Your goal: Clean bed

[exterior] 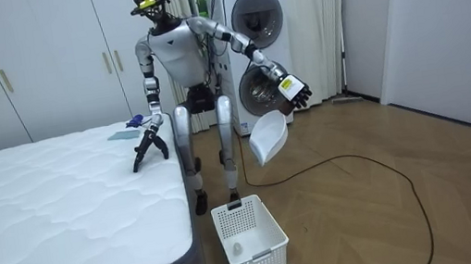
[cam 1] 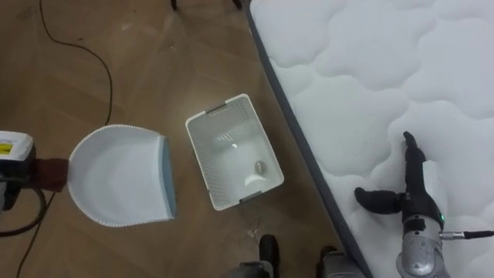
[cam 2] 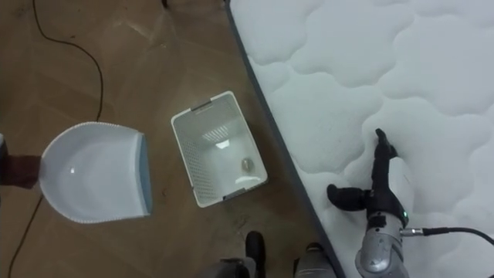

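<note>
Room view gives me the left hand point(exterior: 295, 92) clasping the dustpan point(exterior: 269, 136); eye views give the right hand point(cam 1: 415, 197) straight-fingered on the white quilted mattress point(cam 1: 370, 62).

Small thing point(cam 1: 260, 165): lies on the bottom of the white basket point(cam 1: 197, 151). It is pale and rounded, and too small to tell what it is.
Dustpan point(cam 1: 120, 176) handle: left of the basket, its end is hidden inside the left hand point(cam 1: 15, 181), which is cut off by the picture's left edge.
Mattress point(cam 1: 370, 69): right of the basket, it runs out past the top and right edges.
Far-corner items point(exterior: 133, 124): beyond the basket in the room view, perhaps a bluish cloth, but too small to tell.
</note>
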